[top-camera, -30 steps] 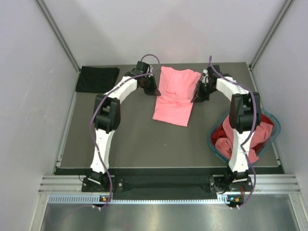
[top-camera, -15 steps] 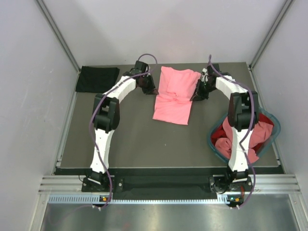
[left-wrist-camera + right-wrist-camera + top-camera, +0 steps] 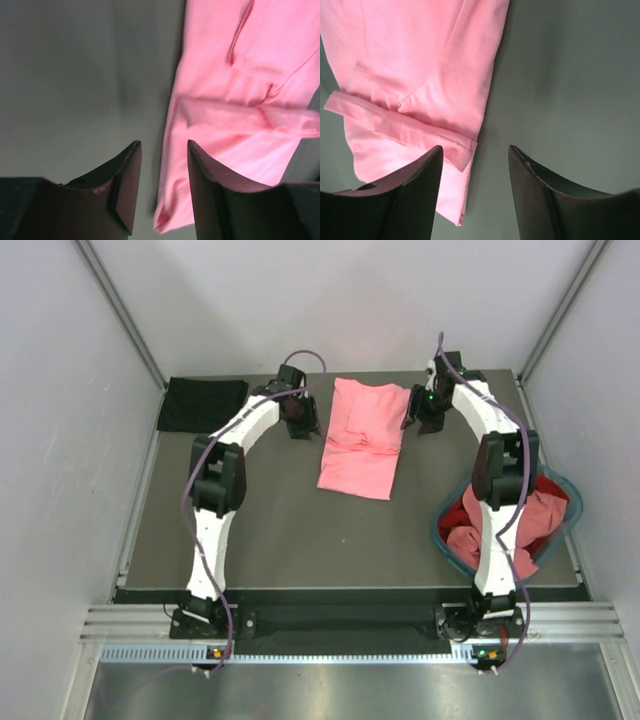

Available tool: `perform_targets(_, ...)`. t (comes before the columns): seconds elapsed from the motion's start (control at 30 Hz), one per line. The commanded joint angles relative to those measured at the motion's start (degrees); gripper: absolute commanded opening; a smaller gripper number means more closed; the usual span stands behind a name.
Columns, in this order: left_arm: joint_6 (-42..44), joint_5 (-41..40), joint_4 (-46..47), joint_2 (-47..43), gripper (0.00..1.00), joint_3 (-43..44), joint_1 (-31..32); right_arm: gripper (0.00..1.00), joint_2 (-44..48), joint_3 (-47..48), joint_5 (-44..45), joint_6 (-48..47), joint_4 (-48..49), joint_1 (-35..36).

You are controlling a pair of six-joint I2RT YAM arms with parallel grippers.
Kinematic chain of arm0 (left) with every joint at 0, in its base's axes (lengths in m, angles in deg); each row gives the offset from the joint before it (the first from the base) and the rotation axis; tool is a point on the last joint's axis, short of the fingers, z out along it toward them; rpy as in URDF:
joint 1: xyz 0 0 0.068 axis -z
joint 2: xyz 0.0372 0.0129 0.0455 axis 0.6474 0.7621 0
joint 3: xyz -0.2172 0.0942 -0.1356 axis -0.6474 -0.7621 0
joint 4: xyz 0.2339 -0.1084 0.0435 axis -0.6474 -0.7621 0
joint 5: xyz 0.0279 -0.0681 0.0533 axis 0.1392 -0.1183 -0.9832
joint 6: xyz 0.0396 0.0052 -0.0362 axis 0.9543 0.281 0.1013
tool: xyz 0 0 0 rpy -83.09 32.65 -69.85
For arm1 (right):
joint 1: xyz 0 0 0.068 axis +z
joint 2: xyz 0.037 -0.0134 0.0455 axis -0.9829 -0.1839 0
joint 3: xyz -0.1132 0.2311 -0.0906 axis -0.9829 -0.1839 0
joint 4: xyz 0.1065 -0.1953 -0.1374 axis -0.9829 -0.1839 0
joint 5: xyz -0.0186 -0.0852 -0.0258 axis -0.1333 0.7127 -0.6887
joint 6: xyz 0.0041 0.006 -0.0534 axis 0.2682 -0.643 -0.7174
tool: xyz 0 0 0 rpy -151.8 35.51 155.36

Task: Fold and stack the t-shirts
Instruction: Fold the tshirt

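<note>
Stacking undone: pink tee (image 3: 362, 440) folded centre, black tee (image 3: 202, 403) upper left, more in basket (image 3: 438, 528); left gripper (image 3: 162, 146), right gripper (image 3: 476, 149) parted, empty

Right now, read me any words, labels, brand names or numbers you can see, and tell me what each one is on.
There is no readable text in any view.
The pink t-shirt, the black t-shirt and the teal basket show no print, label or number.
</note>
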Motion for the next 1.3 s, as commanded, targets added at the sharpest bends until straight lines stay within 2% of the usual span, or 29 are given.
perform_targets(0.0,3.22,-4.29,0.27,-13.57,0.45,-10.49,-0.41,0.56,4.62,3.58,10.3,-5.07,-6.24,2.08)
perform_targets(0.1,2.61,-3.07,2.04,-20.69,0.43,-18.43,-0.41,0.57,8.49,-1.42,11.01,-2.62,-4.93,6.12)
perform_targets(0.2,1.82,-0.96,3.53,-26.67,0.39,-29.14,-0.33,0.57,10.16,-5.56,14.08,4.58,-1.86,11.57)
perform_targets(0.37,1.37,1.33,5.65,-34.25,0.31,-38.84,-0.33,0.57,7.1,-3.9,20.5,12.58,-0.01,20.35)
perform_targets(0.5,1.2,2.03,6.35,-38.38,0.3,-44.46,-0.33,0.57,3.84,-1.97,22.79,15.14,-0.09,22.04)
perform_targets(0.73,1.02,2.48,6.09,-40.59,0.29,-47.2,-0.33,0.56,-2.05,1.9,22.96,14.0,1.48,22.13)
perform_targets(1.27,1.72,4.41,4.77,-36.9,0.28,-42.54,-0.33,0.56,-8.9,10.16,31.4,11.19,1.49,20.02)
